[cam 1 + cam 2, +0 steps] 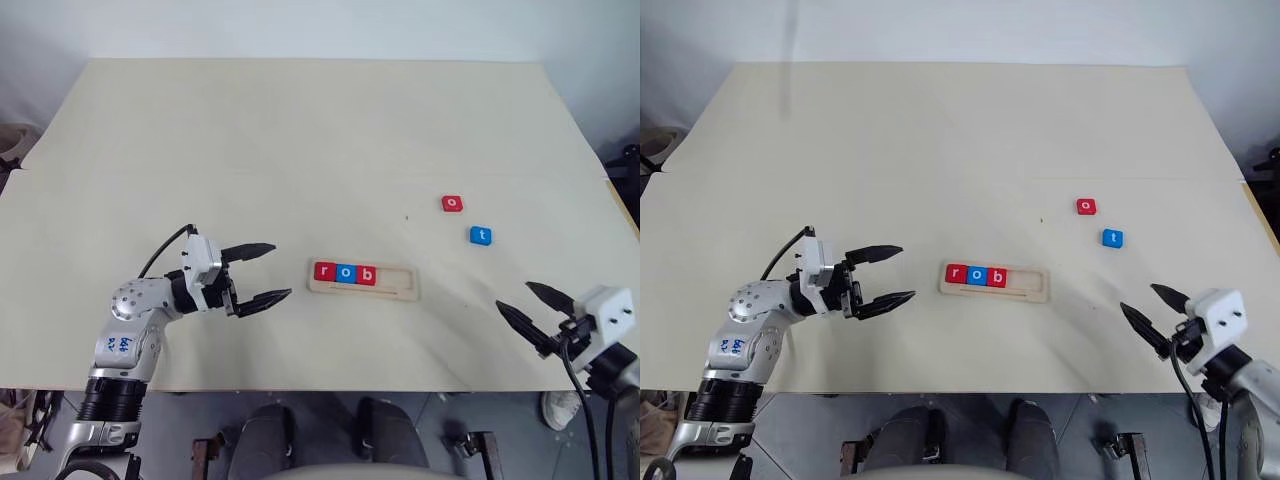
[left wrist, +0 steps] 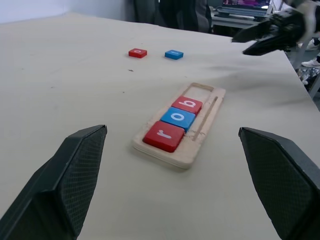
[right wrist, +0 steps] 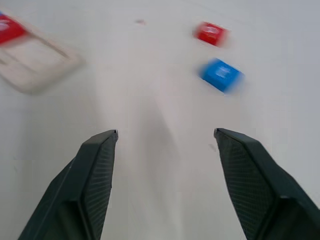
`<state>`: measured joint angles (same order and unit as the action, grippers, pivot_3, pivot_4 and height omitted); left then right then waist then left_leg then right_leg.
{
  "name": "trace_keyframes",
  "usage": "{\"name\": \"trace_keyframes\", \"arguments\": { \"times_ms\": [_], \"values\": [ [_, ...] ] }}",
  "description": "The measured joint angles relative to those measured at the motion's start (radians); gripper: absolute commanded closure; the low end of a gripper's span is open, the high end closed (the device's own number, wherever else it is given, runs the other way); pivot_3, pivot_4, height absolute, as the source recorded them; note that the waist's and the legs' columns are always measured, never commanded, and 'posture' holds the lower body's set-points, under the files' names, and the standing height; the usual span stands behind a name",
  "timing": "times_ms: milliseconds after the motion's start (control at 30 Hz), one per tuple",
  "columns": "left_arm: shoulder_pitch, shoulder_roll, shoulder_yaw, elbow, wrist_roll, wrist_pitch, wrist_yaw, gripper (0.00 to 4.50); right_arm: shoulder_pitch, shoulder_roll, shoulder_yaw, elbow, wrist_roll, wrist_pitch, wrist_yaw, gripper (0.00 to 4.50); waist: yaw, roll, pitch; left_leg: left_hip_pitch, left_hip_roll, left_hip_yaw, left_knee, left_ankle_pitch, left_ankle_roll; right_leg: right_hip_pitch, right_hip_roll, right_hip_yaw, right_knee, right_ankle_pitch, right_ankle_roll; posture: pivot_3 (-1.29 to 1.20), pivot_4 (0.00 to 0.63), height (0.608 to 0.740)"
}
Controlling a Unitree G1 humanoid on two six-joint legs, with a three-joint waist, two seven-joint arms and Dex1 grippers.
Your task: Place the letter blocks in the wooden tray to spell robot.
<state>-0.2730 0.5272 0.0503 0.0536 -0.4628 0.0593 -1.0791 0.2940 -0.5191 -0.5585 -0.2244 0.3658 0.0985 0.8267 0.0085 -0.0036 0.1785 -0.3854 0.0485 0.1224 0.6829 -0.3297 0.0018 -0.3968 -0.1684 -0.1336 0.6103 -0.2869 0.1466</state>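
Fingers of left gripper [image 1: 262,273] and right gripper [image 1: 527,303] spread, empty, near table [image 1: 300,130] front edge. Wooden tray [image 1: 395,281] front-centre: three blocks, r [image 1: 325,271], o [image 1: 346,272], b [image 1: 367,275]. Two loose toward right edge: red o [image 1: 452,203], blue t [image 1: 481,236].

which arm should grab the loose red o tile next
Right, probably. The red o tile lies on the robot's right, beside the blue t tile, and the right end effector is open and empty near them. The left end effector sits left of the wooden tray.
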Motion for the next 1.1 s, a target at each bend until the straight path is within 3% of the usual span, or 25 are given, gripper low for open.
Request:
{"name": "trace_keyframes", "arguments": {
  "times_ms": [200,333,500,767,1100],
  "values": [
    [-0.036,-0.005,-0.012,0.008,0.001,-0.008,-0.026,0.00,0.006,0.025,0.013,-0.006,-0.003,-0.077,-0.038,1.23,-0.012,0.000,0.000,0.000,0.000,0.000,0.000,0.000,0.000,0.000,0.000,0.000,0.000,0.000,0.000,0.00,0.150,0.740],
    [-0.037,-0.005,-0.016,0.009,0.003,-0.008,-0.032,0.00,-0.104,-0.031,0.054,-0.007,0.043,0.051,-0.068,1.23,-0.015,0.000,0.000,0.001,0.000,-0.001,0.000,0.000,0.000,0.000,0.000,0.001,0.001,0.000,0.000,0.00,0.150,0.740],
    [-0.031,-0.006,-0.019,-0.002,0.005,-0.008,-0.032,0.00,-0.349,-0.139,0.126,0.006,0.095,0.346,-0.153,0.03,-0.012,0.000,0.000,0.000,0.000,-0.001,0.000,0.000,0.000,0.000,0.000,0.000,0.001,0.000,-0.001,0.00,0.150,0.740],
    [0.015,-0.020,-0.033,-0.050,0.016,-0.012,-0.005,0.00,-0.704,-0.175,0.328,0.235,0.004,0.615,-0.305,0.03,-0.008,0.000,0.000,-0.002,0.000,-0.001,0.000,0.000,0.000,-0.001,0.000,-0.001,-0.001,0.000,0.000,0.00,0.150,0.740],
    [0.047,-0.020,-0.031,-0.088,0.017,-0.013,0.029,0.00,-0.751,-0.157,0.383,0.288,-0.032,0.649,-0.337,0.03,-0.012,0.000,0.000,-0.002,0.000,0.000,0.000,0.000,0.000,-0.001,0.000,-0.001,-0.001,0.000,0.000,0.00,0.150,0.740]
  ]
}}
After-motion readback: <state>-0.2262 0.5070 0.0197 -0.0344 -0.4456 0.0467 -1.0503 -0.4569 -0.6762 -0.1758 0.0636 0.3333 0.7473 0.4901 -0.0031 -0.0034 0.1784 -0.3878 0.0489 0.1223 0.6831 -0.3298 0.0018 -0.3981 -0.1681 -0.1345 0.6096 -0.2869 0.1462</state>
